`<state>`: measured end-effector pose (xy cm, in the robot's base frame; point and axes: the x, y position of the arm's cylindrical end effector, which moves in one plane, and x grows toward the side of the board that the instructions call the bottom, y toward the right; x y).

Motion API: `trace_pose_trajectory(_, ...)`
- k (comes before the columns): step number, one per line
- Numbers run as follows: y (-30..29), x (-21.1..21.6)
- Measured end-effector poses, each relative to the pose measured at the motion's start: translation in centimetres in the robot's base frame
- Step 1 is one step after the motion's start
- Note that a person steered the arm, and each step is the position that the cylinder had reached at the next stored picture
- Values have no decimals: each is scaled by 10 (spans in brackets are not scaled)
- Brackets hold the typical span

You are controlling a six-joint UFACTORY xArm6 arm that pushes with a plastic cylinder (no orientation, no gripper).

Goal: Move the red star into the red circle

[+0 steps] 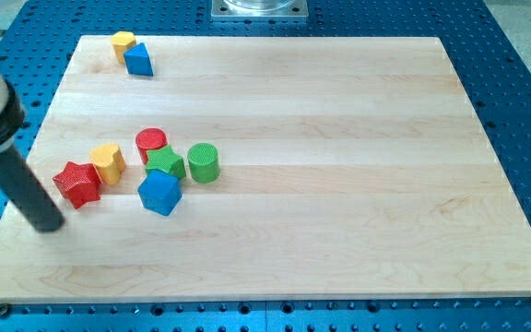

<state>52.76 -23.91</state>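
One rod upright | my tip (48,224) just left of red star (76,183)

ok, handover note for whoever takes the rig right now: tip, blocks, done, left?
My tip is down on the board at the view's left edge, just below-left of the red star, apparently not touching it.
The red circle sits up-right of the star, with the yellow block between them.
The green star, green cylinder and blue block crowd next to the circle.
Done: nothing visible; star and circle are apart.
Left: probably push the star up-right past the yellow block.
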Motion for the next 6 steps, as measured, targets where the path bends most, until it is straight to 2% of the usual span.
trace_pose_trajectory(2,55,-85)
trace_pose_trajectory(3,20,-101)
trace_pose_trajectory(5,153,-135)
trace_pose_trajectory(6,123,-146)
